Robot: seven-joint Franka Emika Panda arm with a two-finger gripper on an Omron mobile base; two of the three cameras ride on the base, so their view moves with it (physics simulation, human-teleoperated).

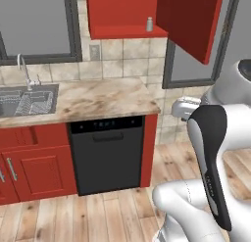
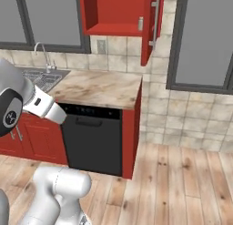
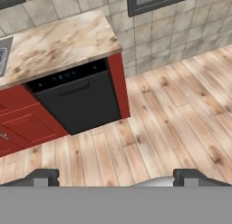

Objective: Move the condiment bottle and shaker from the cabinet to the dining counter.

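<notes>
1. Kitchen with a marble worktop (image 1: 105, 99) above a black dishwasher (image 1: 105, 153)
2. Grey shaker (image 1: 149, 24) stands inside the open red cabinet (image 1: 125, 13)
3. End effector (image 3: 117, 177) fingers spread wide, holding nothing, above the wooden floor (image 3: 172, 123)

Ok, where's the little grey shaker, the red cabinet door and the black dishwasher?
shaker (image 1: 149, 24), left base view, middle of its body, on the cabinet shelf.
cabinet door (image 1: 188, 20), left base view, on its open panel.
dishwasher (image 2: 93, 140), right base view, on its front panel.
</notes>
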